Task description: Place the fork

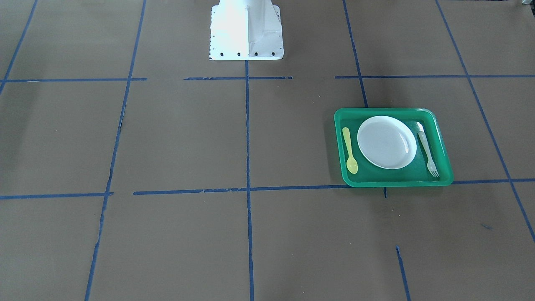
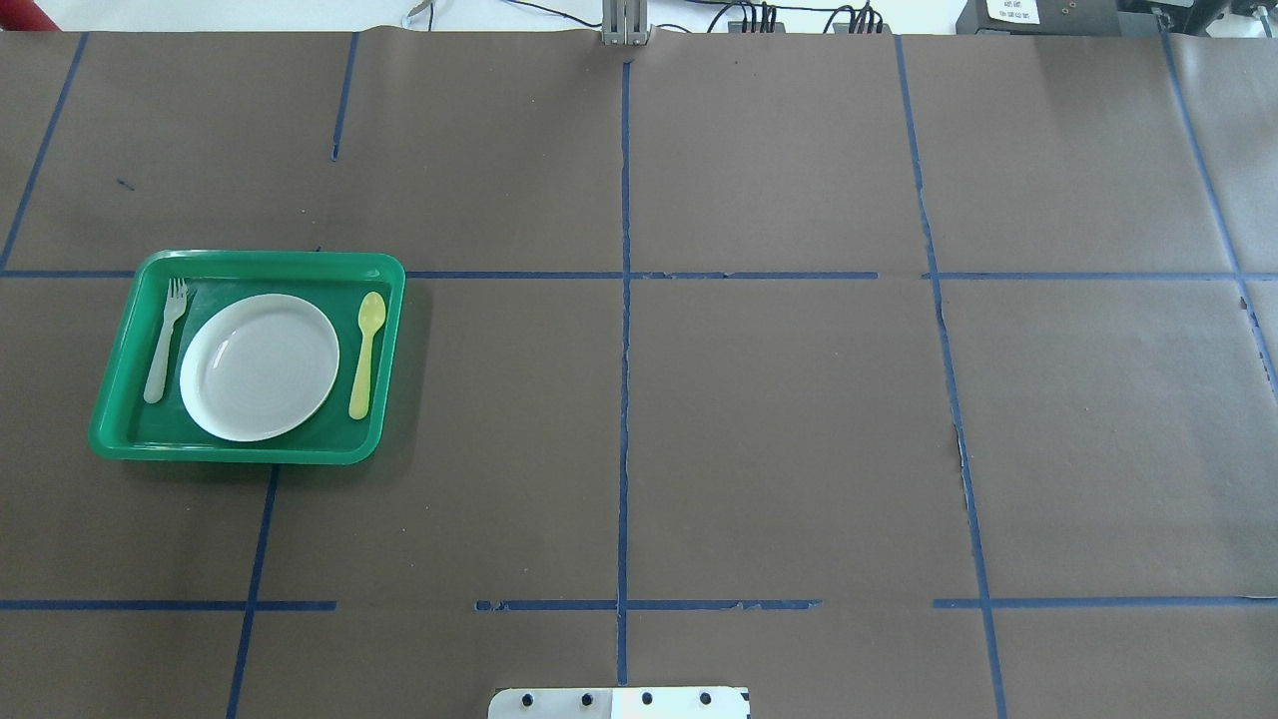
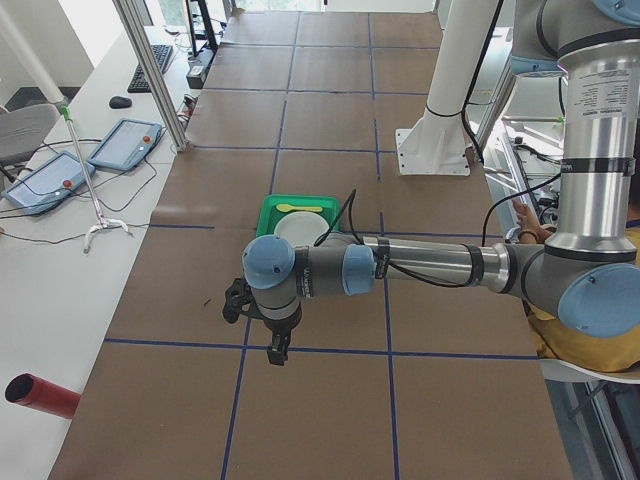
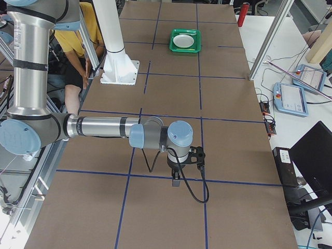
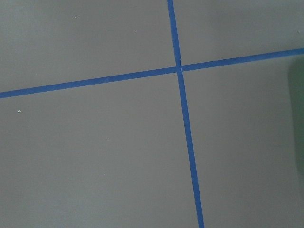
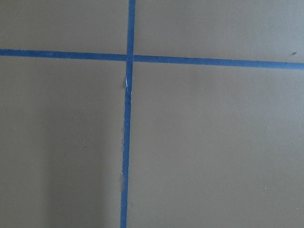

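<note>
Lying flat inside the green tray (image 2: 240,451), along the tray wall on the robot's left: the fork (image 2: 163,340), pale and translucent, tines toward the tray's far edge, handle toward the edge nearest the robot. Sits just beside the white plate (image 2: 260,366); touching it or not, cannot tell. Fills the tray's middle, that plate, with a yellow spoon (image 2: 365,355) on its other side, bowl toward the same far edge as the tines, so fork and spoon flank the plate. Seen from across the desk (image 1: 167,138), mirrors the same order: spoon (image 1: 349,150), plate (image 1: 386,142), fork (image 1: 427,152), all within the tray rim (image 1: 393,183).

Hanging over bare brown desk and away from the tray, nearer the desk's end on the robot's left: the left claw (image 3: 275,350), pointing down above a crossing of blue tape (image 3: 243,349). Appears only in the side view, so spread or pressed together cannot tell. Looks straight down, its wrist camera, on a tape crossing (image 5: 179,69) with no fingers in frame.

Hanging well apart from the tray (image 4: 185,49), toward the desk's opposite end: the right claw (image 4: 176,181), also pointing down beside a tape line. Again only a side view, so its state cannot tell either. Shows just tape (image 6: 127,57) on brown paper in its wrist view.
</note>
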Action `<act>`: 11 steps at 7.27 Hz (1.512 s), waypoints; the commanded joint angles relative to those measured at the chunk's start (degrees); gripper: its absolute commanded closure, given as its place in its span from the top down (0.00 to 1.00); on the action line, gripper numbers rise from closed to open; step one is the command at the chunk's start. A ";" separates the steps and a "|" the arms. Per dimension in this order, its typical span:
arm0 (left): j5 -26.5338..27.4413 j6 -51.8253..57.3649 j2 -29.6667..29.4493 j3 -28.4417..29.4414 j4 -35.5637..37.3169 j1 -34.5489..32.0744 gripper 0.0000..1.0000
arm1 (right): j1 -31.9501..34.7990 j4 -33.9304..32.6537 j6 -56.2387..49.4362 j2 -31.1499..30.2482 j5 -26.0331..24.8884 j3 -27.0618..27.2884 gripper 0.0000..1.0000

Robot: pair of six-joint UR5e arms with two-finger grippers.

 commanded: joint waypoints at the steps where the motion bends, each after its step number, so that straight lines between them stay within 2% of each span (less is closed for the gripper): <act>1: 0.06 0.03 0.39 0.05 -0.03 -0.07 1.00 | 0.00 0.00 0.09 0.00 0.00 0.00 1.00; 7: 0.06 0.03 -0.57 0.65 -1.08 -0.07 1.00 | 0.00 0.00 0.09 0.00 0.00 0.00 1.00; 8: 0.06 0.03 0.04 -1.78 -1.00 -0.50 1.00 | 0.00 0.00 0.00 0.00 0.00 0.00 1.00; 11: 0.06 -0.06 -0.22 -2.42 -0.91 -0.68 1.00 | 0.00 0.00 0.09 0.00 0.00 0.00 1.00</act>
